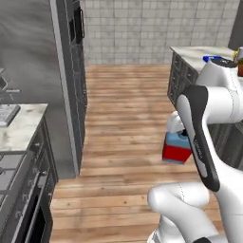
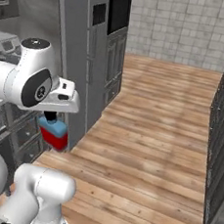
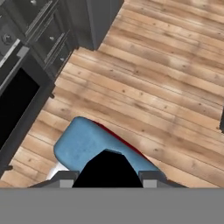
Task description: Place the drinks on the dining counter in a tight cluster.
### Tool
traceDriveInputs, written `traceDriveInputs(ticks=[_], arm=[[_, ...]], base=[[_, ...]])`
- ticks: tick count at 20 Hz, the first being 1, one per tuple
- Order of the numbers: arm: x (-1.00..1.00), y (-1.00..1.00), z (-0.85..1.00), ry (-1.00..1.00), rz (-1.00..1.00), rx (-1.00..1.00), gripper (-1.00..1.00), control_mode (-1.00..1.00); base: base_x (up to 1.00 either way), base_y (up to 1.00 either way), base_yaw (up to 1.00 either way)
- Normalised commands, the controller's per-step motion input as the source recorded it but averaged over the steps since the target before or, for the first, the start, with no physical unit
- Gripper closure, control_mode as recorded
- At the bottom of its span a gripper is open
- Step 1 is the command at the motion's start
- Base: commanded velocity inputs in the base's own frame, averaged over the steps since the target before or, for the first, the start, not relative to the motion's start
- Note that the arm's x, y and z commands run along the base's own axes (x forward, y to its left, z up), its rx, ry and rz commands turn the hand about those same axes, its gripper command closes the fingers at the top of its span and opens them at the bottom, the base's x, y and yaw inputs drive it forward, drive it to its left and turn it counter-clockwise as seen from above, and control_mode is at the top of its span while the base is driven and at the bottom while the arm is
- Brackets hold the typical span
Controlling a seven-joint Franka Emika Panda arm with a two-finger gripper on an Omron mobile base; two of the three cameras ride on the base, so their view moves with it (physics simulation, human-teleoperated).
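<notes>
Blue flask [image 1: 177, 147]: squat, red label across lower body, black cap; hanging upright in the air above the wooden floor [image 1: 123, 142], clear of any tabletop.
Flask in hand view [image 3: 94, 146]: blue shoulder and red edge seen from above, black cap between the two finger tips at the bottom.
Flask in right base view [image 2: 53, 131]: just below the white hand, cap hidden up in it.
Claw [image 2: 49, 115]: clenched on the flask's cap, pointing straight down, carrying the flask.
Claw in left base view [image 1: 176, 129]: mostly hidden behind the white forearm, directly above the flask.
Floor: brown planks, directly under the flask, running back to the tiled wall [image 1: 152, 28].
Tall grey cabinet [image 1: 71, 80]: left of the flask, well apart, with a dark built-in oven [image 2: 117, 13] in its upper part.
Marble tabletop with hob [image 1: 21, 123]: further left of the flask, beyond the tall cabinet, over dark drawers.
Far tabletop [image 1: 199, 53]: behind the flask to the right, near the tiled wall, white marble on grey cabinets.
Blue object [image 1: 212, 59]: lying on that far tabletop, too small to tell in detail.
Dark amber object [image 1: 239, 64]: at the right edge beside the blue one, cut off by the frame.
</notes>
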Motion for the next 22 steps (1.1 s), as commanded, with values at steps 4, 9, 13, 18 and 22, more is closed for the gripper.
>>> traceDriveInputs(ticks=[4, 9, 13, 18, 22], arm=[[0.0, 0.0, 0.0, 0.0, 0.0, 0.0, 1.0, 1.0], [0.0, 0.0, 0.0, 0.0, 0.0, 0.0, 1.0, 1.0], [0.0, 0.0, 0.0, 0.0, 0.0, 0.0, 1.0, 1.0], [0.0, 0.0, 0.0, 0.0, 0.0, 0.0, 1.0, 1.0], [0.0, 0.0, 0.0, 0.0, 0.0, 0.0, 1.0, 1.0]], base=[[0.06, -1.0, 0.26], [0.0, -0.96, 0.05], [0.0, -0.89, -0.08], [0.0, -0.99, -0.1], [0.08, -1.0, -0.12]])
